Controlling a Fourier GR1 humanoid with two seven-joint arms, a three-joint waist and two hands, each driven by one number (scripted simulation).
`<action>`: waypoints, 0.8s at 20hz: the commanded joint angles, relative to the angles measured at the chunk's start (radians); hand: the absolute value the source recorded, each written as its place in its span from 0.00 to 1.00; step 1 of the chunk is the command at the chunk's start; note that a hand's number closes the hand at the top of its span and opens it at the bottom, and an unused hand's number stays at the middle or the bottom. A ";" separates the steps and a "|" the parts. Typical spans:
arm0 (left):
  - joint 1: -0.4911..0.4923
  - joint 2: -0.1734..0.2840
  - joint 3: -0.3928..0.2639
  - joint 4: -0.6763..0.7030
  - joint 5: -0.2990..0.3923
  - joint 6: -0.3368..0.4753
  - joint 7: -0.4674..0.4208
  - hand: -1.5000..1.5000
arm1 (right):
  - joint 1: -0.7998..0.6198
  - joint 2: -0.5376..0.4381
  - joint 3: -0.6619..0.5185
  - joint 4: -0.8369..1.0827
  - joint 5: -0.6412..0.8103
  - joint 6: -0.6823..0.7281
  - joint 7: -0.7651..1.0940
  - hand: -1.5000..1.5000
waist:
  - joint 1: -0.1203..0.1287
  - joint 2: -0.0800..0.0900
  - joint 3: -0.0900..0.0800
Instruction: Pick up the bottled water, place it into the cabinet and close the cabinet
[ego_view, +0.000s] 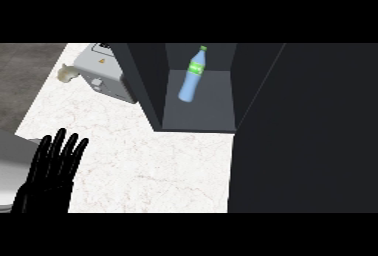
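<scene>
Biggest thing in view: the dark cabinet (221, 85), a tall box with a grey shelf floor, standing on the white marble tabletop (140, 160). A large dark panel (303, 130) fills the right side; I judge that's the cabinet door swung open toward me, though I can't make out the hinge. It blocks everything on that side.

Left of the cabinet and just beside its wall: a light grey boxy appliance (109, 75) with small markings on top. A small pale rounded object (67, 73) sits against its left edge; can't tell what it is.

My left hand (50, 172) shows at the lower left, black, fingers straight and spread, pointing up, holding nothing. It's parked near the tabletop edge, well apart from the cabinet, so it's out of the way of the door swing. My right hand isn't visible anywhere.

The blue plastic water bottle with green label and green cap (193, 75) is inside the cabinet, on the shelf, nothing touching it. It appears tilted in this steep view; can't tell whether it's upright or leaning on the back wall.

My read: placing is done. What's left is closing the door.
</scene>
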 joint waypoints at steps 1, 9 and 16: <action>0.066 0.039 0.033 -0.014 0.021 -0.043 -0.017 0.00 | -0.057 -0.045 0.114 -0.208 0.174 0.031 0.124 1.00 | 0.021 -0.001 -0.004; 0.137 0.126 0.108 -0.060 0.081 -0.143 -0.009 0.00 | -0.043 0.044 0.297 -0.080 0.065 -0.085 0.140 1.00 | 0.062 0.022 -0.002; 0.153 0.165 0.138 -0.064 0.113 -0.225 -0.009 0.00 | -0.149 0.032 0.280 -0.046 0.049 -0.121 0.185 1.00 | 0.125 0.041 -0.005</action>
